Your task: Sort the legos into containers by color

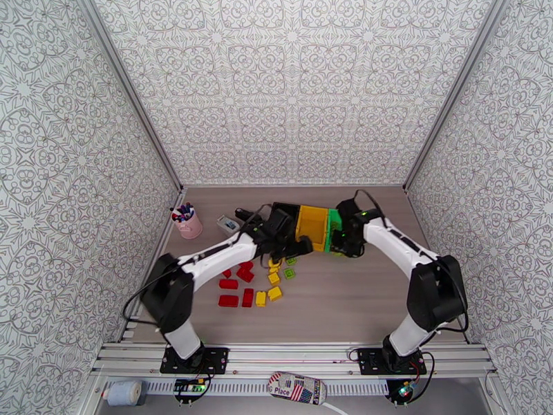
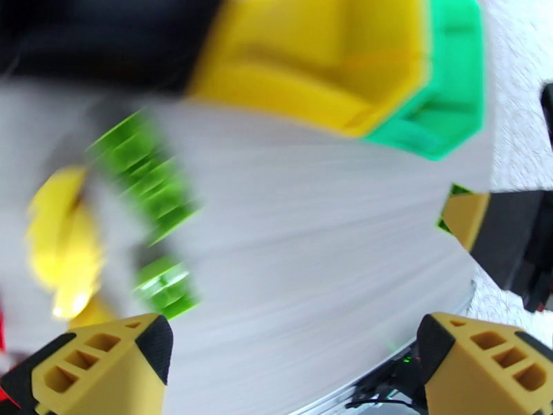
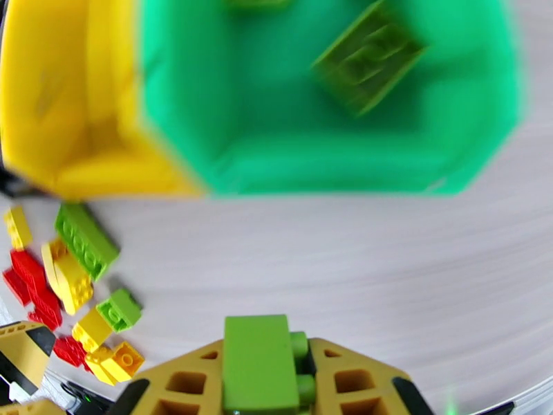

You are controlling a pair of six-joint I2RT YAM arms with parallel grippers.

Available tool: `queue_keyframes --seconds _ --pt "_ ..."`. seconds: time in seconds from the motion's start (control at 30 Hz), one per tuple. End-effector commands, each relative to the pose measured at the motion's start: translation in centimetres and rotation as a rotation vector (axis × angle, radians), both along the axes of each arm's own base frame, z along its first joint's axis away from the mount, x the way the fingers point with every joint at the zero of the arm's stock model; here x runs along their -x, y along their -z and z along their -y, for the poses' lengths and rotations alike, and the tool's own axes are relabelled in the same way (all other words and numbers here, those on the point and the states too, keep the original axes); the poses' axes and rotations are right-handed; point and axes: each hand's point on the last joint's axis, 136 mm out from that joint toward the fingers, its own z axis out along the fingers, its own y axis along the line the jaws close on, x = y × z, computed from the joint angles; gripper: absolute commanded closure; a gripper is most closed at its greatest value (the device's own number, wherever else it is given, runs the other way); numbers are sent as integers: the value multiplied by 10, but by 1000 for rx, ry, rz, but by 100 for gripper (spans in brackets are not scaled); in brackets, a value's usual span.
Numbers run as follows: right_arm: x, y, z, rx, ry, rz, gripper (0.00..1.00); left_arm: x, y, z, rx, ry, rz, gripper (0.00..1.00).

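Black (image 1: 285, 211), yellow (image 1: 312, 226) and green (image 1: 334, 229) bins stand in a row at mid-table. Red (image 1: 229, 301), yellow (image 1: 275, 293) and lime green legos (image 1: 289, 273) lie scattered in front of them. My right gripper (image 3: 259, 368) is shut on a lime green brick (image 3: 254, 357), just in front of the green bin (image 3: 332, 112). That bin holds a green brick (image 3: 366, 57). My left gripper (image 2: 290, 361) is open, nothing between its fingers (image 2: 104, 368). It hangs over the table near blurred green (image 2: 145, 174) and yellow (image 2: 62, 250) bricks, before the yellow bin (image 2: 318, 57).
A pink pen cup (image 1: 188, 223) and a small white box (image 1: 227, 223) stand at the back left. The two grippers are close together in front of the bins; the right gripper's finger (image 2: 501, 229) shows at the edge of the left wrist view. Patterned walls enclose the table.
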Motion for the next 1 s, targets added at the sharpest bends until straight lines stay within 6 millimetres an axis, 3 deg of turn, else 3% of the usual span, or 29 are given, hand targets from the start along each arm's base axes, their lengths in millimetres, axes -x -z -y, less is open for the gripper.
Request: queue_keyframes --seconds 0.0,0.1,0.23,0.43,0.67,0.8,0.97 --pt "-22 -18 9 10 -34 23 74 -9 -29 32 53 123 47 1" --pt "-47 -25 19 17 -12 30 73 -24 -44 48 61 149 72 1" --pt "-70 -31 25 18 6 31 65 -40 -57 59 68 152 98 1" --pt "-85 -32 29 34 2 24 50 -57 -64 50 59 106 111 1" --pt "-78 -40 18 -15 -17 54 49 -56 -57 11 -8 36 117 1" --pt "-63 -41 -1 -49 -51 70 46 -50 -45 -29 -69 -54 113 1" --pt "-41 -32 -41 -43 -143 55 44 -37 -30 -88 -135 -182 93 1"
